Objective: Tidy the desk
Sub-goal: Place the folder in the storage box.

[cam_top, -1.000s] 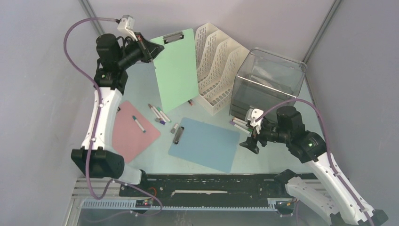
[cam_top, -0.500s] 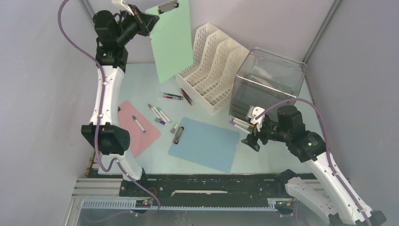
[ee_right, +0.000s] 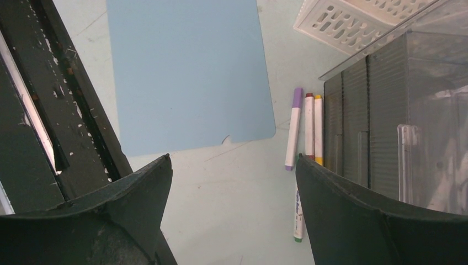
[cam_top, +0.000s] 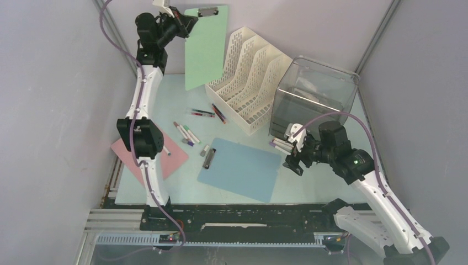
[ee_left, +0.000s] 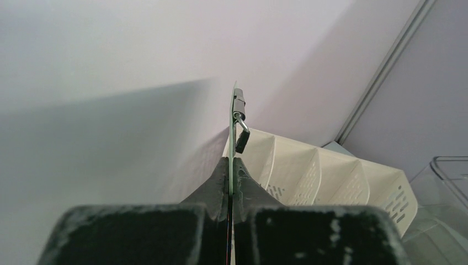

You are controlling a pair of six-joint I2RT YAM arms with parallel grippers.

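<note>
Jaws of left gripper (cam_top: pixel 185 24) pressed together on an edge of the green clipboard (cam_top: pixel 205 49), board hanging upright high over the desk (cam_top: pixel 165 96), far left, beside the rack (cam_top: pixel 248 77). Step, by my read: filing it; next needs lining up with a slot, then lowering. Right gripper (cam_top: pixel 294 159) gapes empty above markers (cam_top: pixel 280 144) on the desk.

A: Overhead?
B: Fixed high behind the arm bases, it looked down over the whole pale mint-blue desk (cam_top: pixel 176 105).
A: Wrists?
B: Left faced the back wall, edge-on to the pale green flat clipboard (cam_top: pixel 205 49). Right looked down, close, on the flat blue clipboard (ee_right: pixel 182 72), which the overhead shared.
</note>
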